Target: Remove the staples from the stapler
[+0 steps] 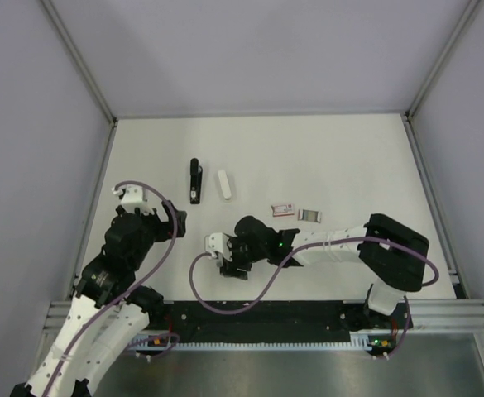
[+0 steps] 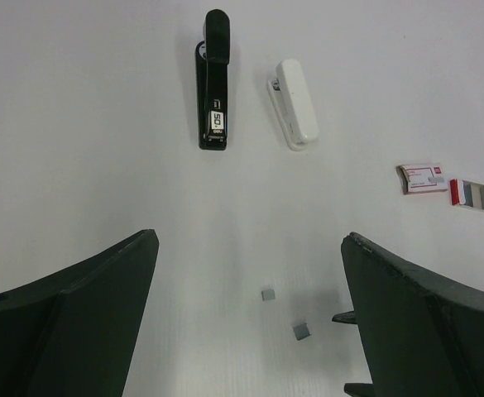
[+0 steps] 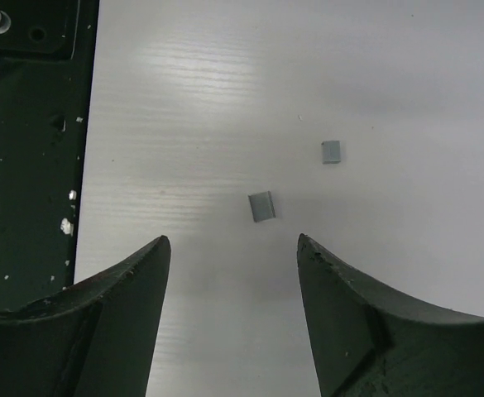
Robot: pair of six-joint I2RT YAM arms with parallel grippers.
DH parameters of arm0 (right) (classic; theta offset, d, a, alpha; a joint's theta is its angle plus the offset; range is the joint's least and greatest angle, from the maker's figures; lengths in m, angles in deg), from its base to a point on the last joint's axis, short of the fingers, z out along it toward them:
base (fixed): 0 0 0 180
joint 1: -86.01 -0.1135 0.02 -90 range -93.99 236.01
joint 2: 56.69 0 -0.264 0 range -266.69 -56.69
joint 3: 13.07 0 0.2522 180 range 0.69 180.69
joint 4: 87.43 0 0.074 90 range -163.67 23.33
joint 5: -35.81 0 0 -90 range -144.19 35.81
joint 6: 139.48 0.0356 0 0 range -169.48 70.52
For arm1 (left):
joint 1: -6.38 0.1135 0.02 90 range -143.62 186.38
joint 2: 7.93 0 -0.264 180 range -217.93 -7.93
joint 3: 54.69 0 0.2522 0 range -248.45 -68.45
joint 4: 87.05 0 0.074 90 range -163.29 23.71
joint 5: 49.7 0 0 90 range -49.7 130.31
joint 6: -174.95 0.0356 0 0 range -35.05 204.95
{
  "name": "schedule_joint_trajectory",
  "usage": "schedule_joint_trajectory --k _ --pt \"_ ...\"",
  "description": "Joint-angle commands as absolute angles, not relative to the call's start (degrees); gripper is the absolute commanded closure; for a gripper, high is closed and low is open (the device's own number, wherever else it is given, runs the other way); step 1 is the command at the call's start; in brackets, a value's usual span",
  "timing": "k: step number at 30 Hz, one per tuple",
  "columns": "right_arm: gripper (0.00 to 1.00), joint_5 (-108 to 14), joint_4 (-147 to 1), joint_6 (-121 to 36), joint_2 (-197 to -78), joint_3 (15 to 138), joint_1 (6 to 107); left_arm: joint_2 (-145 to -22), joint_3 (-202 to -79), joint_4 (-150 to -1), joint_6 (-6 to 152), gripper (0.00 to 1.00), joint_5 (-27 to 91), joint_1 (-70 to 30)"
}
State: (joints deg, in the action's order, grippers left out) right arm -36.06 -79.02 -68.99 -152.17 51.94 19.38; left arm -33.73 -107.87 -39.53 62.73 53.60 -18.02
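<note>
Hovering over the white bench [image 1: 349, 157] with fingers spread wide and nothing between: left end effector [image 2: 250, 240]. Beyond it, lying flat, slim glossy black stapler [image 2: 213, 83] with a pale label at its nearer end, just left of a white stapler. Further right and nearer, well apart from the stapler, two tiny grey staples [image 3: 261, 206] loose on the bench, just ahead of the right end effector [image 3: 232, 240], likewise gaping and empty

The top camera looks down over the whole white table [image 1: 349, 157] from above its near edge. The left wrist camera, low, faces the far edge, sharing the slim black bar-shaped stapler [image 2: 213, 83] with it. The right wrist camera looks down closely on tiny silvery-grey staple strips [image 3: 261, 206], shared with the left.
</note>
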Motion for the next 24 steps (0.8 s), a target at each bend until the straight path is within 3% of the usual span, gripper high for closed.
schedule_joint_trajectory --k 1,24 --pt "0.37 -31.9 -86.7 -78.4 -155.6 52.4 18.7 -33.8 -110.7 -36.2 62.5 0.01 54.7 -17.9" --pt "0.47 -28.6 -89.8 -78.7 -164.0 57.3 20.6 -32.1 -107.8 -38.6 64.8 0.01 50.9 -17.9"
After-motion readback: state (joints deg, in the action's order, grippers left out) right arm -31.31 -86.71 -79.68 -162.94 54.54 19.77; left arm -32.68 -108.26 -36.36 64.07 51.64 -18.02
